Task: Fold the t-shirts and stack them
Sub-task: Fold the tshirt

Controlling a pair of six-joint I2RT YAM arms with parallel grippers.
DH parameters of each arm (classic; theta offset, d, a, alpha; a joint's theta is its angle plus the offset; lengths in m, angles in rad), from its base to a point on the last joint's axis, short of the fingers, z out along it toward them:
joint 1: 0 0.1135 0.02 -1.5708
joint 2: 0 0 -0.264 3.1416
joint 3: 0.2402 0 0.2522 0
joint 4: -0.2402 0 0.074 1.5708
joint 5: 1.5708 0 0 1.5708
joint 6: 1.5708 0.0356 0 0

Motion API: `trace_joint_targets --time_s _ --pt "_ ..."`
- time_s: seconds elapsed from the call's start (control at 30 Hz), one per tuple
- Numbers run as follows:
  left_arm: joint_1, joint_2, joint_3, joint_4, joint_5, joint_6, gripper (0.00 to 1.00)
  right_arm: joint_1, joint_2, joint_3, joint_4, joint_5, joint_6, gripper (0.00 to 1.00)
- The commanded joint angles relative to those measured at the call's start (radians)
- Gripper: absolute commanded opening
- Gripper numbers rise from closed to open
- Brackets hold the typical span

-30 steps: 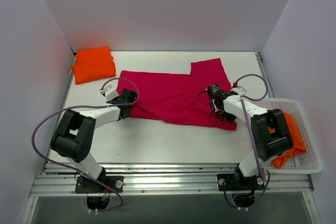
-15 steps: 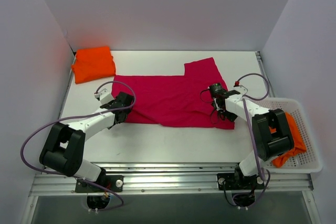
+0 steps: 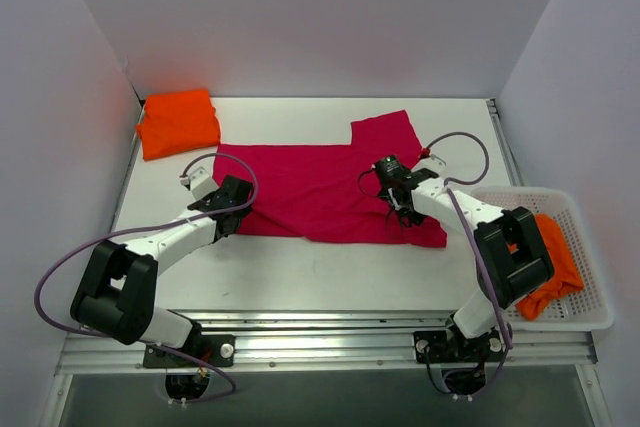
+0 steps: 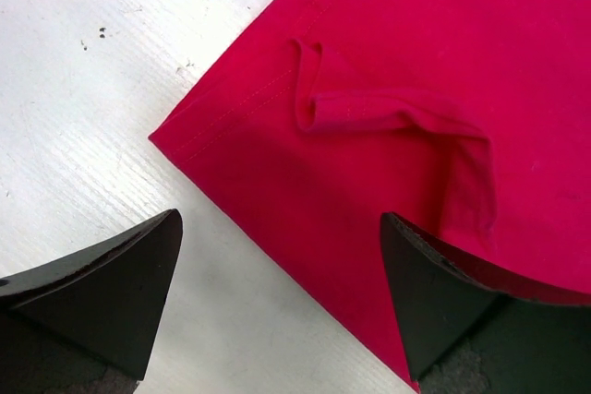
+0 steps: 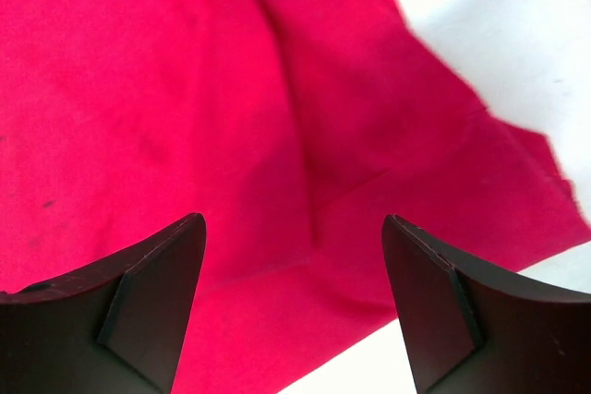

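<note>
While I watch from overhead, the crimson-pink cloth t-shirt [image 3: 320, 192] lies spread across the middle of the white table [image 3: 330, 277]. A folded bright orange t-shirt [image 3: 178, 123] sits at the far left corner, and another crumpled orange t-shirt [image 3: 560, 262] lies in the white plastic mesh basket [image 3: 590, 317] on the right. My left gripper [image 4: 280, 228] hangs spread wide over the crimson shirt's near left corner, pinching nothing, and my right gripper [image 5: 293, 223] is likewise spread above the cloth near its right edge.
</note>
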Motion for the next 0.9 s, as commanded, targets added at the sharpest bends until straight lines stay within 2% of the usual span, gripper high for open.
trace_joint_targets --time_s 0.0,0.43,0.47,0.57,0.87 --pt "0.001 -0.011 -0.01 0.047 0.001 0.019 0.97 0.022 0.023 0.045 -0.058 0.018 0.04 0.73" --pt "0.002 -0.046 -0.037 0.061 0.007 0.03 0.97 0.033 0.155 -0.005 0.038 0.02 0.069 0.64" --pt "0.002 -0.045 -0.036 0.063 0.007 0.03 0.97 0.033 0.161 -0.005 0.044 0.021 0.069 0.57" --pt "0.004 -0.043 -0.039 0.063 0.007 0.03 0.97 0.032 0.174 -0.006 0.066 0.015 0.059 0.45" --pt "0.002 -0.032 -0.039 0.075 0.009 0.033 0.97 0.033 0.158 0.028 0.031 0.014 0.046 0.38"
